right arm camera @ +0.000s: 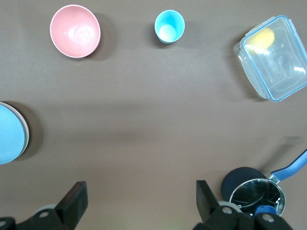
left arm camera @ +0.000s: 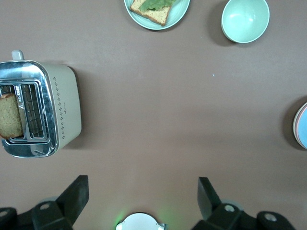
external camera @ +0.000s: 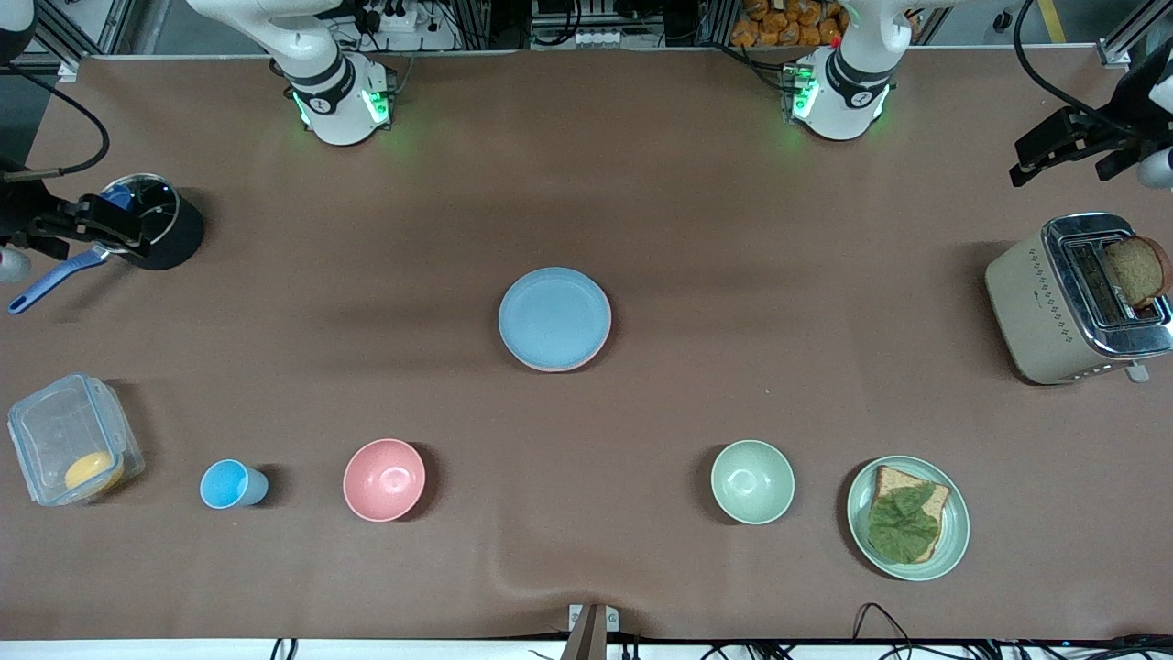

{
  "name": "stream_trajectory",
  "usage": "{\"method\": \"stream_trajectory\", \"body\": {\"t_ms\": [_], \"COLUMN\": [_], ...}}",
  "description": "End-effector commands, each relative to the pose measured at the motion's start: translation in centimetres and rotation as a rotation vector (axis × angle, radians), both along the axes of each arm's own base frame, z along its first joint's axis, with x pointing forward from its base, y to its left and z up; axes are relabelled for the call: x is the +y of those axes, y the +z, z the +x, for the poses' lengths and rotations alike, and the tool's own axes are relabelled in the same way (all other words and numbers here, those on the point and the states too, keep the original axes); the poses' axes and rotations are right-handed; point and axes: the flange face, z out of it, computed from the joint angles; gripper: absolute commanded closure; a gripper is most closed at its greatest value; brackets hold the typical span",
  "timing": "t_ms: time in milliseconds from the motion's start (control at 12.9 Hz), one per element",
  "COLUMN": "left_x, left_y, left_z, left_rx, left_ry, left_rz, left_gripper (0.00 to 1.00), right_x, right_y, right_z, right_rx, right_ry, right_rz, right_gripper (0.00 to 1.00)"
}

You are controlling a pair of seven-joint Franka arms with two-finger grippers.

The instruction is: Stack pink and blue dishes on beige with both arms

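The light blue plate lies on top of a stack at the table's middle. The pink plate's rim peeks out under its nearer edge. The stack also shows at the edge of the left wrist view and of the right wrist view, where a pale rim lies under the blue plate. The beige plate is otherwise hidden. My left gripper hangs open above the toaster's end of the table, nothing between its fingers. My right gripper hangs open and empty over the pot.
A toaster with bread stands at the left arm's end. A green plate with bread and a leaf, a green bowl, a pink bowl, a blue cup and a clear box line the near edge. A black pot is at the right arm's end.
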Motion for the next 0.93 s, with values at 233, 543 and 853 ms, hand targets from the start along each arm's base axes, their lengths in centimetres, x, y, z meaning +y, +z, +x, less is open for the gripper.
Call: {"method": "stream_trajectory", "body": {"t_ms": [233,543,853], "left_x": [0.4,0.4,0.3], "left_y": [-0.7,-0.8,-0.6], "left_z": [-0.6,-0.2,-0.1], "left_rx": [0.021,0.021,0.017], "left_ry": [0.001,0.003,-0.002], "left_rz": [0.054,0.05,0.048], "left_gripper": [0.0,0.0,0.0], "right_x": [2.1,2.1,3.4], "right_y": [-0.4,-0.5,-0.4], "right_z": [0.6,0.5,0.5], "right_rx": [0.006,0.012,0.008], "right_ry": [-0.009,-0.009,-0.013], "right_rz": [-0.03,-0.036,-0.057], "right_gripper": [0.0,0.0,0.0]}}
